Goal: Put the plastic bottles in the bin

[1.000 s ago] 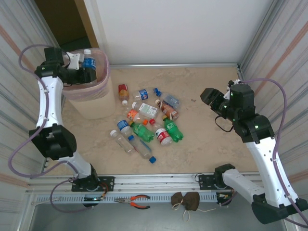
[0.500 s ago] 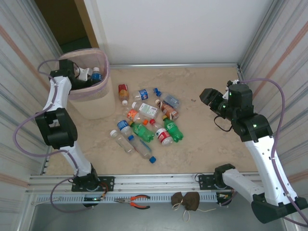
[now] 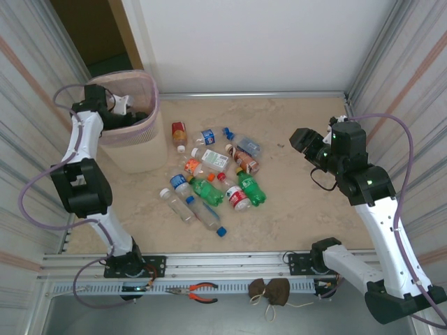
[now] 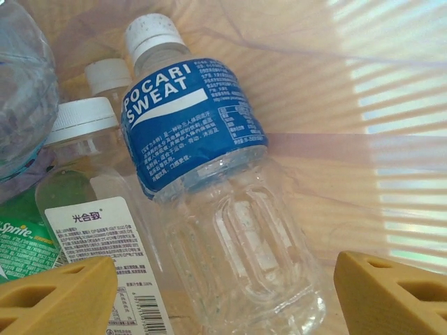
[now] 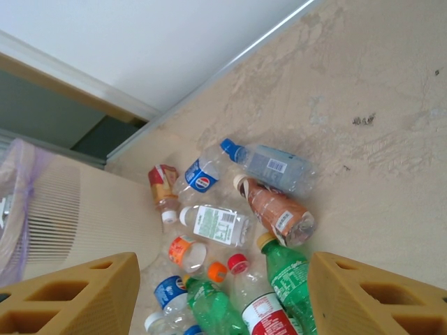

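Note:
My left gripper reaches down inside the pale-pink bin at the back left. It is open. A clear blue-label Pocari Sweat bottle lies loose on the bottles below, apart from the right finger. Beside it are a white-label bottle and a green Sprite bottle. Several more plastic bottles lie in a heap mid-floor. My right gripper hangs open and empty at the right, looking down at that heap.
The bin's ribbed wall stands just left of the heap. A blue-capped clear bottle lies at the heap's near side. Orange-handled pliers and a brown pouch rest on the front rail. Corrugated walls close both sides.
The left gripper sank into the bin and opened, letting go of the blue-label bottle, which now lies inside. The right arm has hardly moved.

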Available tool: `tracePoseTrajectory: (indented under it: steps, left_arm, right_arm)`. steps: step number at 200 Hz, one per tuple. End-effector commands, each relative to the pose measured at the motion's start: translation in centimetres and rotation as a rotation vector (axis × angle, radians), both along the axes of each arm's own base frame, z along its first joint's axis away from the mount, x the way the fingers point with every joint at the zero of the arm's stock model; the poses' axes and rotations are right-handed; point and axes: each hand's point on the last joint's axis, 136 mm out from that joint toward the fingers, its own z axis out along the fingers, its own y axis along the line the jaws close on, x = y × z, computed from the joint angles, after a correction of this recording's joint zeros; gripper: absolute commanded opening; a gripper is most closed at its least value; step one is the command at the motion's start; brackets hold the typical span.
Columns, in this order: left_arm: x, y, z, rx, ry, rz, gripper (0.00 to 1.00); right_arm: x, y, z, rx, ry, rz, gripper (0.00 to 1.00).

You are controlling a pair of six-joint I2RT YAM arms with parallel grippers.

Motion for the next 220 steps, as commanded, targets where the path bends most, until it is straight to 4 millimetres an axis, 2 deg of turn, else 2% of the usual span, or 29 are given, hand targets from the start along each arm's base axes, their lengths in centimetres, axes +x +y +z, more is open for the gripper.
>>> tracePoseTrajectory:
  steps: [1, 83, 134, 182, 205, 220]
  left_arm:
    - [-0.7, -0.4, 2.9, -0.011, -0.065, -0.006, 0.81]
    - [-2.0, -1.3, 9.8, -0.035, -0.221, -0.008, 0.77]
    - [-4.6, -3.0, 13.9, -0.037, -0.304, -0.026, 0.76]
    - [-8.7, -6.1, 15.5, 0.038, -0.342, -0.061, 0.73]
    - [-10.9, -7.4, 15.1, 0.087, -0.343, -0.051, 0.72]
    - [-12.3, -8.6, 14.2, 0.098, -0.330, -0.041, 0.73]
  right_arm:
    - [-0.1, 0.0, 0.0, 0.010, -0.005, 0.001, 0.63]
    - [-0.1, 0.7, -0.6, -0.007, 0.014, 0.042, 0.63]
    - [0.2, 1.2, -1.2, -0.019, 0.031, 0.062, 0.63]
    - [0.6, 1.5, -1.4, -0.030, 0.036, 0.071, 0.63]
    - [0.7, 1.6, -1.4, -0.035, 0.036, 0.079, 0.63]
    - [0.9, 1.7, -1.6, -0.039, 0.038, 0.081, 0.63]
